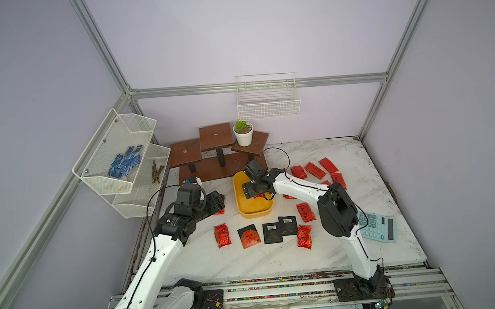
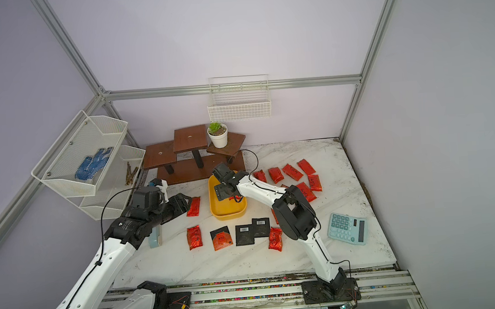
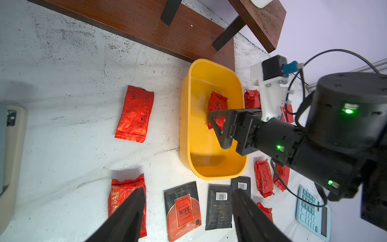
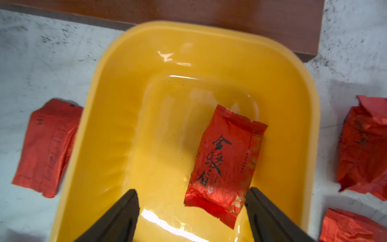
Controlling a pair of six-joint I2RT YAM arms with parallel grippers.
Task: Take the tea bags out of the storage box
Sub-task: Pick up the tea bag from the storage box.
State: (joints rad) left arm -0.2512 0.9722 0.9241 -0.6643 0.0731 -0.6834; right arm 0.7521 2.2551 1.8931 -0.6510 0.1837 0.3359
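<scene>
The yellow storage box (image 1: 253, 211) (image 4: 188, 33) stands mid-table in front of the wooden stand. One red foil tea bag (image 4: 226, 159) (image 3: 216, 104) lies on its floor. My right gripper (image 4: 191, 192) (image 1: 251, 190) hangs inside the box, open, with the near end of that tea bag between its fingers and untouched. My left gripper (image 3: 188, 190) (image 2: 184, 204) hovers left of the box, open and empty, beside a red tea bag (image 2: 193, 206) on the table. Several more red tea bags (image 1: 316, 169) lie right of the box. Black sachets (image 1: 272, 232) and red pouches (image 1: 222, 235) lie in front of it.
A pale blue calculator (image 1: 376, 226) sits at the front right, close to the right arm. The wooden stand (image 1: 219, 154) with a plant pot (image 1: 243, 134) is just behind the box. A mesh shelf (image 1: 121, 158) hangs on the left wall. A beige and blue object (image 2: 155, 237) lies under the left arm.
</scene>
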